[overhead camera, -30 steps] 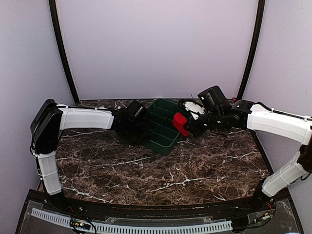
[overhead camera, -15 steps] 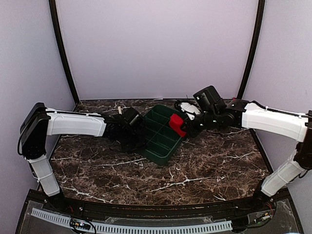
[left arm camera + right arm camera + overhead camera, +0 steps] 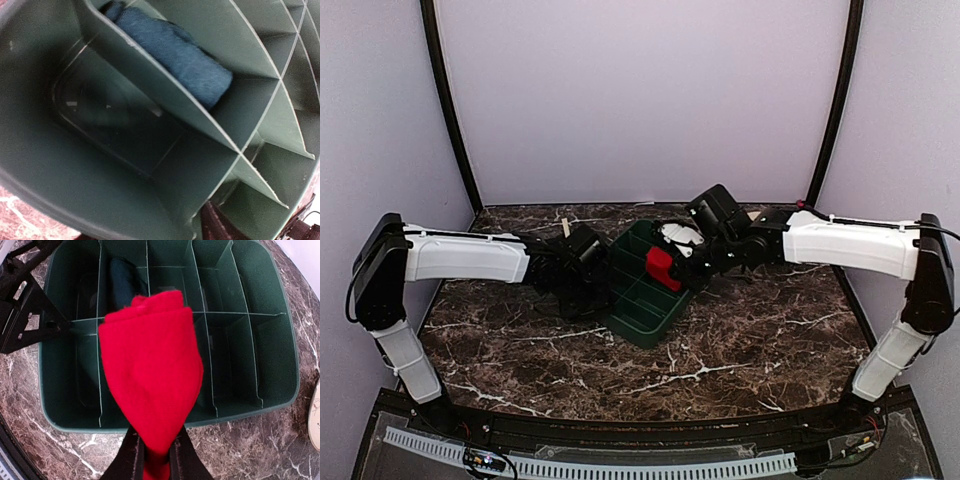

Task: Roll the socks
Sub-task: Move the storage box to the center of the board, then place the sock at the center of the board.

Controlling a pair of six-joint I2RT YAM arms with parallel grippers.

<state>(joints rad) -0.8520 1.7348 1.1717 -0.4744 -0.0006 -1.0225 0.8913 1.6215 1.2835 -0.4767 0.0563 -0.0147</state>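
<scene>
The red sock [image 3: 150, 370] is bunched into a thick fold, and my right gripper [image 3: 156, 440] is shut on its lower end. It hangs over the middle of the green compartment tray [image 3: 295, 365]. From above, the red sock [image 3: 662, 268] and right gripper [image 3: 674, 270] are over the tray's right half. The dark teal sock [image 3: 175, 50] lies rolled in a far compartment, and the teal sock [image 3: 122, 282] also shows behind the red one. My left gripper [image 3: 600, 276] is at the tray's left wall [image 3: 50, 165]. Its fingers are not clear enough to read.
The tray [image 3: 642, 322] sits on the dark marble table [image 3: 720, 350], between the two arms. The left gripper's black body [image 3: 25, 310] presses close to the tray's left side. A white patch [image 3: 315, 415] shows at the right edge of the right wrist view.
My right gripper has carried the red sock leftward, from the tray's right edge to above its compartments. The left arm has shifted level at the tray's left side.
</scene>
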